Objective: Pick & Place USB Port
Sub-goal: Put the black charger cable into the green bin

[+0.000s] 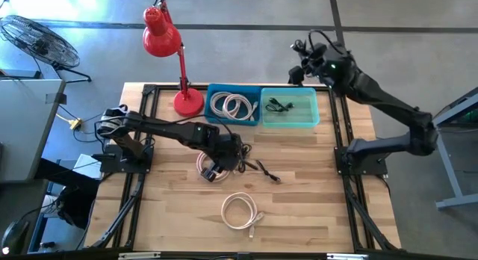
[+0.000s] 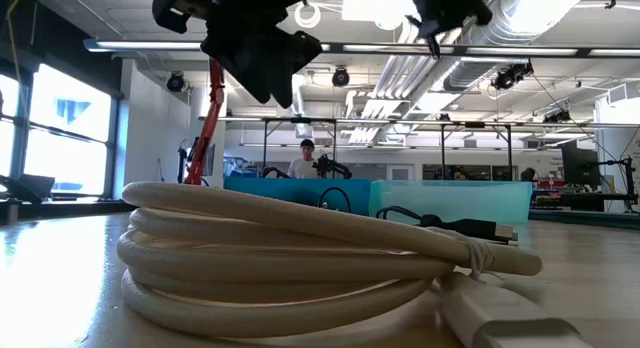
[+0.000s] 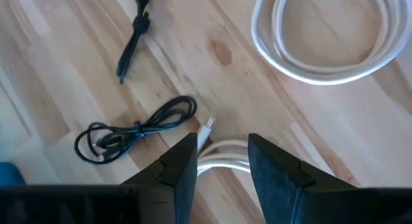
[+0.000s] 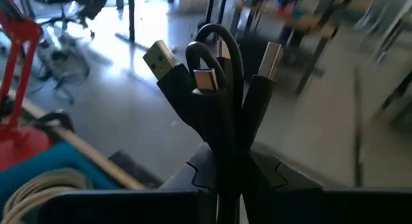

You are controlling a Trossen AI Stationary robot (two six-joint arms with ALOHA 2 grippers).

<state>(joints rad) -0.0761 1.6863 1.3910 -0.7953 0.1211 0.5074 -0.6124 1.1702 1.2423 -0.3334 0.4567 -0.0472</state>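
My right gripper (image 1: 300, 64) is raised beyond the table's far edge, behind the teal bin (image 1: 290, 119), and is shut on a bundled black USB cable (image 4: 219, 89). My left gripper (image 3: 222, 147) is open over the table's middle, pointing steeply down. Its fingers stand on either side of a white cable (image 3: 226, 163), above it; the cable's plug (image 3: 207, 126) lies on the wood. That white cable shows in the high view (image 1: 203, 166) beside the gripper. A black cable bundle (image 3: 132, 130) and a white coil (image 1: 240, 210) lie on the table. My right gripper pinches the folded black cable bundle between its two fingers at the bundle's lower part (image 4: 232, 147). The loop and four plugs (image 4: 161, 56) stick out past the fingertips. The bundle is lifted clear of the table, with nothing hanging loose in view.
A blue bin (image 1: 213, 118) with white cables stands left of the teal bin, which holds a black cable (image 1: 280, 105). A red desk lamp (image 1: 160, 36) stands at the far left. Another black cable (image 1: 261, 170) lies mid-table. People and desks show in the room behind.
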